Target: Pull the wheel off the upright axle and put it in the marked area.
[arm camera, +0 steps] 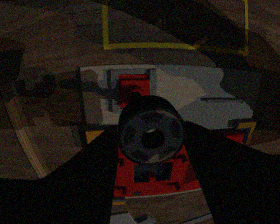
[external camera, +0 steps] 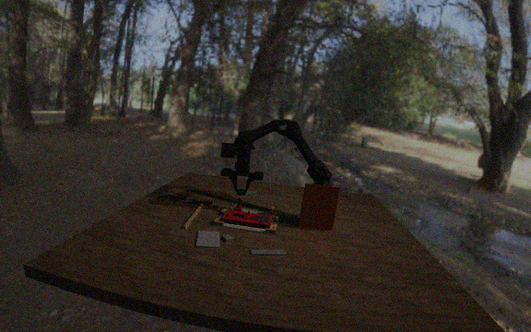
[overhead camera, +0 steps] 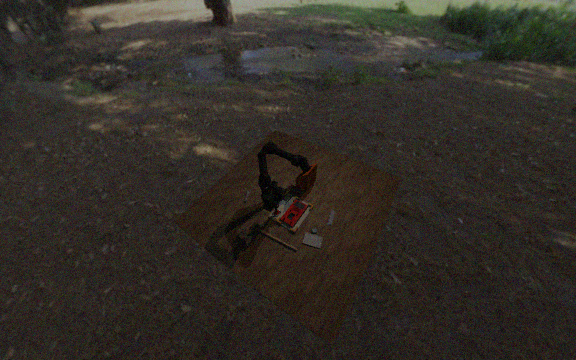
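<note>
My gripper (overhead camera: 270,207) (external camera: 241,192) (arm camera: 150,130) points down and is shut on the wheel (arm camera: 167,144), a dark round piece with a centre hole. The wheel is held above the red-and-grey assembly (overhead camera: 295,214) (external camera: 247,219) (arm camera: 191,95). In the exterior view a gap shows between the fingertips and the small red upright part (external camera: 239,203), which looks like the axle. The wheel is off it. The marked area, a yellow outline (arm camera: 151,47), lies beyond the assembly's edge in the wrist view; the wheel is not over it. It is not clear in the top and exterior views.
An orange panel (overhead camera: 307,181) (external camera: 319,207) stands upright by the arm's base. A wooden stick (overhead camera: 279,240) (external camera: 193,217) lies beside the assembly. A grey plate (overhead camera: 312,240) (external camera: 207,239), a small grey block (overhead camera: 314,231) (external camera: 227,238) and a grey strip (overhead camera: 331,217) (external camera: 268,252) lie on the table.
</note>
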### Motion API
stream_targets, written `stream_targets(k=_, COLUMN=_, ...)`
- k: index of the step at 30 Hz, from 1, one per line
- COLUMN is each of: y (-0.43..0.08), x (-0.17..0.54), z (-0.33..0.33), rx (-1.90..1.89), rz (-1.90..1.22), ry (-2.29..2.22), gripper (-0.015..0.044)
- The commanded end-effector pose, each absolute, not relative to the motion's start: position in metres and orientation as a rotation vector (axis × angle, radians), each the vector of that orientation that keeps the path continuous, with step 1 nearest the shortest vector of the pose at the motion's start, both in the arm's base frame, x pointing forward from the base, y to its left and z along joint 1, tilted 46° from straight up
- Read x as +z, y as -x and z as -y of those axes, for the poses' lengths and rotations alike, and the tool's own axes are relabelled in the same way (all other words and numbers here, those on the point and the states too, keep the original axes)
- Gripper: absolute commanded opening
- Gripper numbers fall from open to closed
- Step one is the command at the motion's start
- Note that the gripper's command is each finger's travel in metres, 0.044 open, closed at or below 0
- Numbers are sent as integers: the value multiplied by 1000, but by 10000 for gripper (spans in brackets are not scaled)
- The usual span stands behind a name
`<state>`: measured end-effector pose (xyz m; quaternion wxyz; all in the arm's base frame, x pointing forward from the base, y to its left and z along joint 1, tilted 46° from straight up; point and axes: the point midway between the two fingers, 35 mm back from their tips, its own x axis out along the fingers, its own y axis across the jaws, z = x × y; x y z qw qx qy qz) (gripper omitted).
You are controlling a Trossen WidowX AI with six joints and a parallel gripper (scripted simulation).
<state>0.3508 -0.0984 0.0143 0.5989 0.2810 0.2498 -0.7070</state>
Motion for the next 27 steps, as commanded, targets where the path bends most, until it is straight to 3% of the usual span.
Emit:
stream_targets(k=1, y=-353, x=26, z=87, rx=-1633, rz=-573, ry=-666, gripper=0)
stream_targets(k=27, y=-286, x=91, z=140, rx=-1635, rz=-573, ry=-660, gripper=0)
